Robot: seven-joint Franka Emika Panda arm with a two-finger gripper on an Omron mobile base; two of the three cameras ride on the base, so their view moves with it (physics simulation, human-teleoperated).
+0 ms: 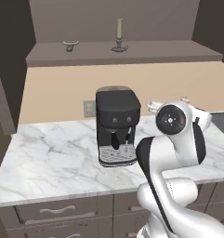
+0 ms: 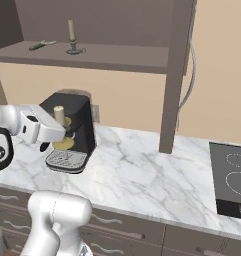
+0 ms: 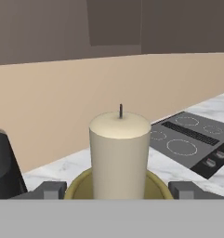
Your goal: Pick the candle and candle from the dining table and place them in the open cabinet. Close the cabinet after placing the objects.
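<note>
Cream cylindrical wax candle on mustard dish, nearest lens | jaws pinching its dish rim, spread wide, over white marble table | 1 olive-beige taper candle stands on dark brown cabinet shelf | risk: top-heavy candle tipping or clipping shelf edge on lift.

A rendered home kitchen. A white marble tabletop with grey veins runs over dark brown drawers with silver handles. A black coffee machine stands on it, just beside the robot's hand. A black induction hob is set into the tabletop well to the hand's right. Above the hand, a dark brown wall cabinet shelf hangs against a beige wall that carries a wall socket.
</note>
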